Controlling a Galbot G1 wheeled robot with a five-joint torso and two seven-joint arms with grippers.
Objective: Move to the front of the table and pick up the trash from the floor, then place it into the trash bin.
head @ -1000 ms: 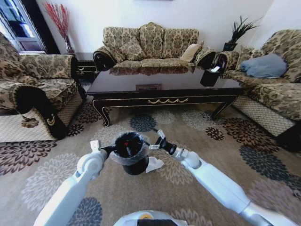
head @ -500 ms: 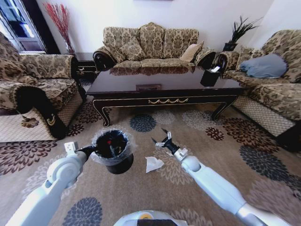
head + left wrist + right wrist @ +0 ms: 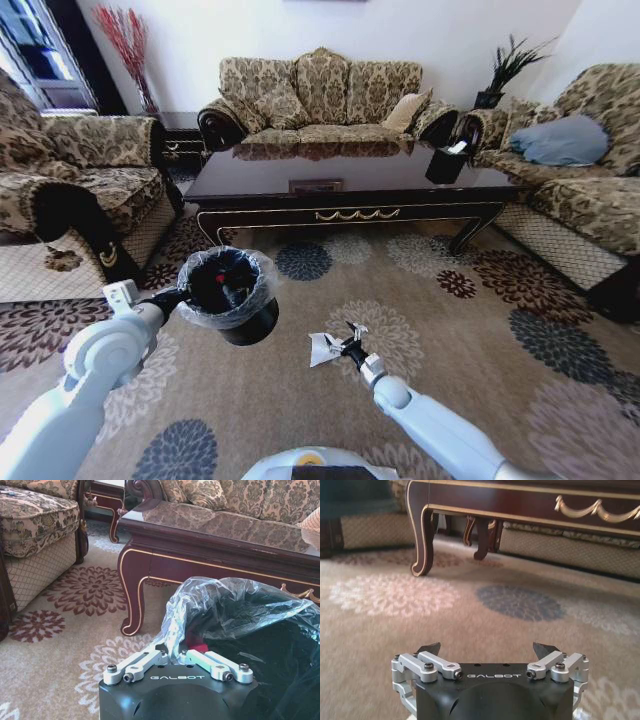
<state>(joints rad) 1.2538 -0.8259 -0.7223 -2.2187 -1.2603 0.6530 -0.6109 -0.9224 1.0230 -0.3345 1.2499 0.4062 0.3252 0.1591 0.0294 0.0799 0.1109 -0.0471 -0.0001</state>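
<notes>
Robot before the table [image 3: 350, 190], bin in one gripper, reaching for floor litter.

Left gripper [image 3: 177, 656] pinches the bin [image 3: 229, 290] rim, holding it tilted, some trash already inside. Right gripper [image 3: 343, 343], jaws spread, hangs low beside the crumpled paper [image 3: 321, 348], not yet picked up.

The floor [image 3: 480, 330] carries the table [image 3: 350, 190]; in front of the table lies crumpled paper [image 3: 322, 347].
</notes>
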